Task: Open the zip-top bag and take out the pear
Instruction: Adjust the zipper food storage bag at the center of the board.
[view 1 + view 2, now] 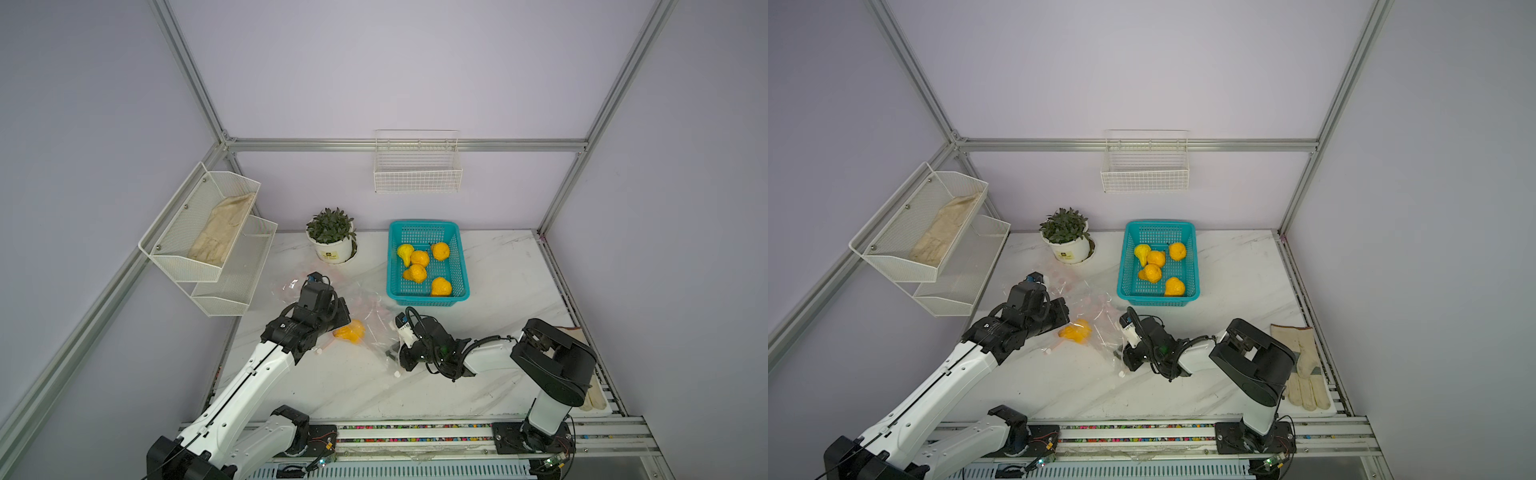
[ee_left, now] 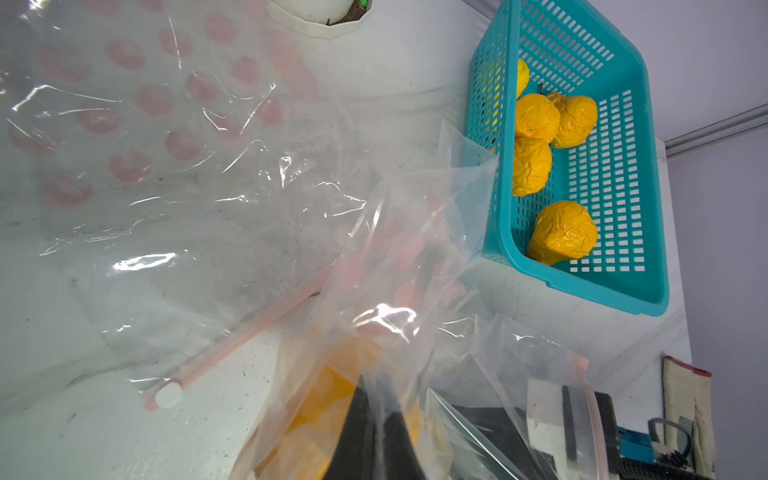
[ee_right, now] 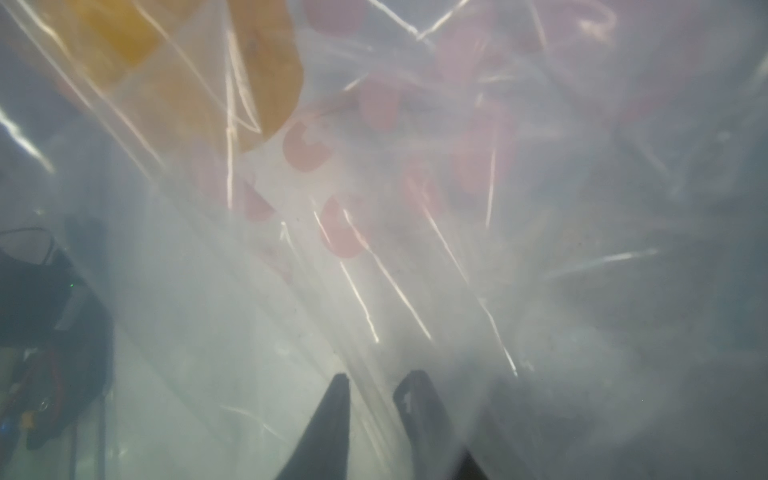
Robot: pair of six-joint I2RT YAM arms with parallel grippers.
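left arm (image 1: 257, 374) extended, left end effector (image 2: 374, 403) closed | right arm (image 1: 490, 356) low, right end effector (image 3: 376, 380) slightly parted

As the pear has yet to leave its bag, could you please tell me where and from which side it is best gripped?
Take the pear across its broad rounded body, the widest part showing through the film. It lies inside the zip-top bag, whose pink zip edge is by the right claw, so I would reach in from that side, through the mouth.

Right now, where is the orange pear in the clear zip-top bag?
In both top views the orange pear lies inside the clear zip-top bag beside the left gripper, front-left of the teal plastic basket.
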